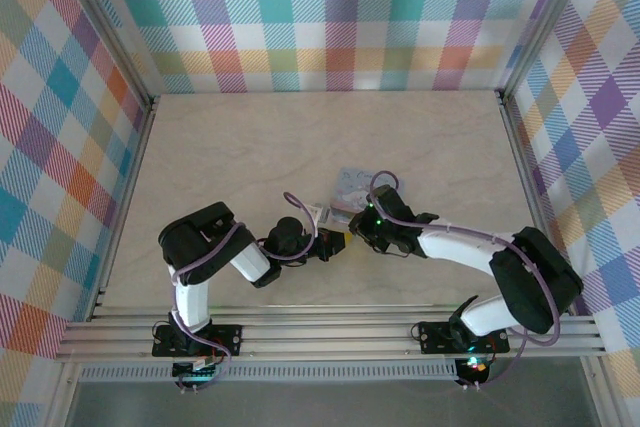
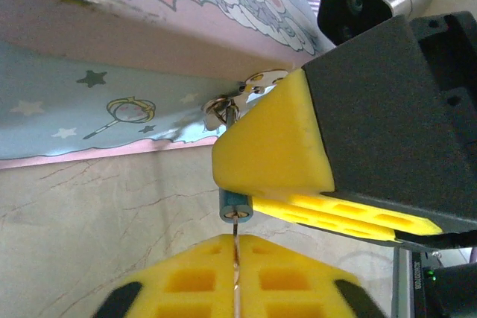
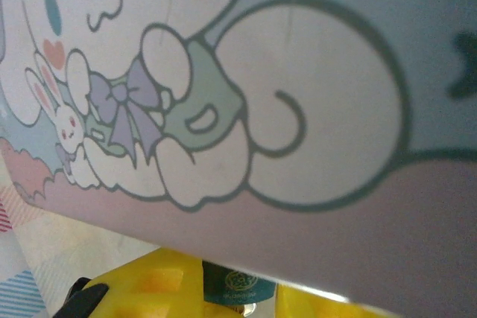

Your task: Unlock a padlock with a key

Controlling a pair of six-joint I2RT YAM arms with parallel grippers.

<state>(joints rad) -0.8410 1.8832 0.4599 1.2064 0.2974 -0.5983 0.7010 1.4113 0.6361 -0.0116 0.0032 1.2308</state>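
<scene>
The padlock [image 2: 237,206] is a tiny blue-grey lock hanging just off the front edge of a pale blue cartoon tin [image 2: 112,102]. My right gripper [image 3: 238,301] is shut on the padlock [image 3: 237,285], which sits between its yellow fingers [image 2: 272,147]. My left gripper [image 2: 237,242] comes in from the left, shut on a thin metal key [image 2: 238,226]. The key's tip is in the keyhole at the padlock's bottom. In the top view the left gripper [image 1: 328,245] and the right gripper [image 1: 358,233] meet nose to nose near the table's middle front.
The tin [image 1: 352,185] lies just behind the two grippers, and its lid [image 3: 246,94] is close under the right wrist camera. A small metal hasp [image 2: 222,109] sticks out from the tin's front. Bare marbled table [image 1: 250,147] spreads around, with plaid walls on three sides.
</scene>
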